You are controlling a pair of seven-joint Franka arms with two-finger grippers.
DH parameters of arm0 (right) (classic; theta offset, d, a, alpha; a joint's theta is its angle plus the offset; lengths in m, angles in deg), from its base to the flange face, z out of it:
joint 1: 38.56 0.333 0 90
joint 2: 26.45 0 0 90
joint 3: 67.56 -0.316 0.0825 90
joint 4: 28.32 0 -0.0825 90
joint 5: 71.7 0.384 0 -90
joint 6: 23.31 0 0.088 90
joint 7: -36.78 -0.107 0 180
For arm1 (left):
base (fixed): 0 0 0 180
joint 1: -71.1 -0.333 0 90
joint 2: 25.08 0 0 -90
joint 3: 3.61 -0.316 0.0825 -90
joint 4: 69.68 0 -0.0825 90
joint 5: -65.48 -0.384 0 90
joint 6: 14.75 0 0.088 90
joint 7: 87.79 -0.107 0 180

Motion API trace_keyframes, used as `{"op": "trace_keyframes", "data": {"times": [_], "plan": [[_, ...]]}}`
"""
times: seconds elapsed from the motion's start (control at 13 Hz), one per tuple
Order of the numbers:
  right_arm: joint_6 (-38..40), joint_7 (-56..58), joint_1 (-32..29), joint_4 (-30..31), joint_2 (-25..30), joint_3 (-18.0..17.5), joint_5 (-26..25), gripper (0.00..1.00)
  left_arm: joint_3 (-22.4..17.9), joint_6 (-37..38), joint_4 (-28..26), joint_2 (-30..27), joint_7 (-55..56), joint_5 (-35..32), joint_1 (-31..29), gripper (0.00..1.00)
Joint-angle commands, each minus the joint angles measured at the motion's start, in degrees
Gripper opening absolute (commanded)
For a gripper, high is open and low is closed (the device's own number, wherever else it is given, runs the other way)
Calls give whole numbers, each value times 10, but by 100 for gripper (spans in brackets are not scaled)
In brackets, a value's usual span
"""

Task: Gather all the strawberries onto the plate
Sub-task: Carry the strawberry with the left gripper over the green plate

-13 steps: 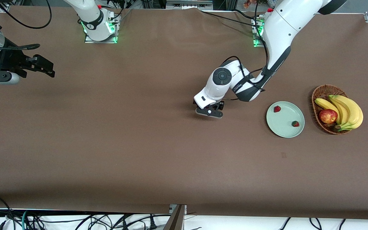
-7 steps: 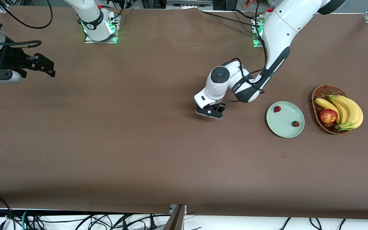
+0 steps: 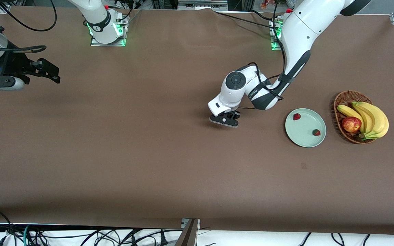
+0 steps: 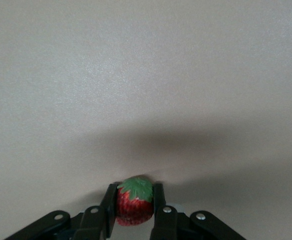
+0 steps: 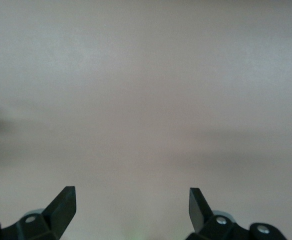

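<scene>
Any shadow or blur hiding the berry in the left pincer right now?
Left wrist view: strawberry sharp between the left pincer fingers, with a soft dark shadow on the table just past it. Front view: the arm hides the berry.

The left arm is reaching down from its base, elbow bent, with its wrist turned downward low over the middle of the desk. The left claw (image 3: 225, 120) is pinching a strawberry (image 4: 134, 206) between its fingers (image 4: 109, 206). The right arm is waiting at its own end of the desk, the right claw (image 5: 132, 206) hanging with fingers spread wide.
</scene>
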Motion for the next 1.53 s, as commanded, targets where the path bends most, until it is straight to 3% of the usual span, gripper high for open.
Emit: {"op": "trace_keyframes", "data": {"times": [0.0,0.31,0.61,1.0,1.3,1.46], "plan": [[7,-2,1,-15,-6,1,-10,100,-1,12,1,-20,9,-17,-5,18],[3,-4,2,-15,-7,0,-35,100,3,129,4,-79,-27,-11,-17,18],[-1,-6,4,-15,-6,-2,-32,100,31,191,9,-94,-202,25,-84,18],[7,-3,4,-44,-1,-14,-33,100,87,206,5,-91,-500,27,-234,18],[30,-2,4,-46,6,-19,-33,100,93,222,3,-92,-762,79,-342,20],[30,-2,7,-46,6,-39,-39,100,93,220,4,-84,-874,95,-388,21]]}}
